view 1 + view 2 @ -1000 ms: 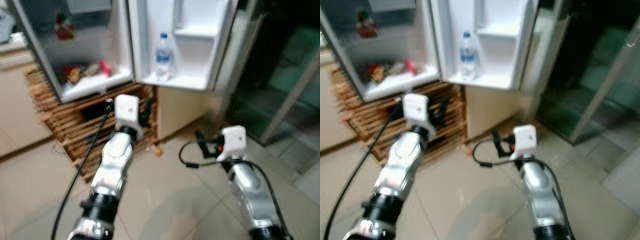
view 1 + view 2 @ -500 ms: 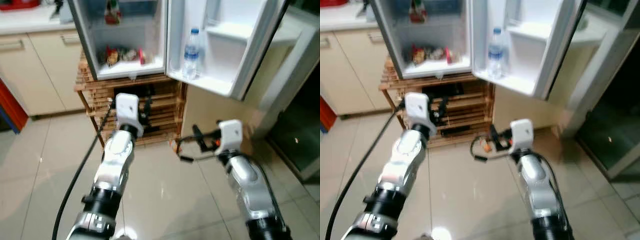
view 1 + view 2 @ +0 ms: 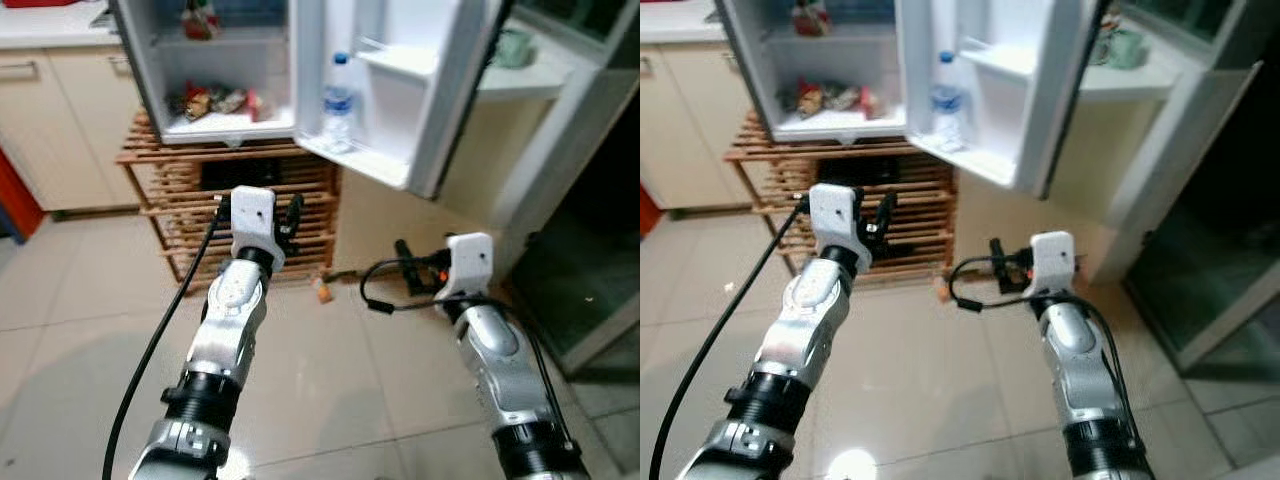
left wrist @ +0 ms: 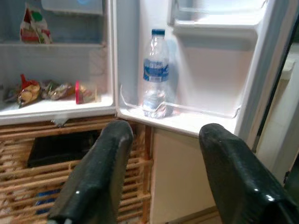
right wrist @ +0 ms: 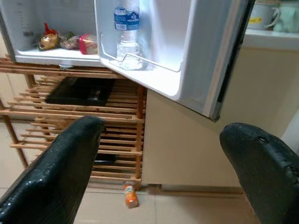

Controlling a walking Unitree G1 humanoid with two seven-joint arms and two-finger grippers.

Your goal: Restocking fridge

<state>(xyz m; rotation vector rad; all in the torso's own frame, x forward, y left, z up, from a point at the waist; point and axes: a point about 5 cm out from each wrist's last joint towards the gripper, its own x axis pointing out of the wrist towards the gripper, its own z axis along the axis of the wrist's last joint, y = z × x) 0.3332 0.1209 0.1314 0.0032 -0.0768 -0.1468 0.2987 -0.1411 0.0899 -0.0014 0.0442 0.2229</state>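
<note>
My left pincer (image 4: 159,177) and right pincer (image 5: 163,177) both hang spread and empty before the open fridge (image 3: 200,70), whose door shelf (image 4: 187,119) holds a water bottle (image 4: 155,74).

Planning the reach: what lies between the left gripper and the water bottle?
Open air; left wrist view shows the left gripper facing the water bottle, door shelf rail beside it.

Pale glossy floor tiles (image 3: 90,330) catch the overhead light. A slatted wooden rack (image 3: 170,205) stands against cream cabinets (image 3: 50,130) — beside it a cream bench (image 3: 1160,80) carrying mugs (image 5: 264,16) — and dark glass doors (image 3: 1210,250) lie to the right.
</note>
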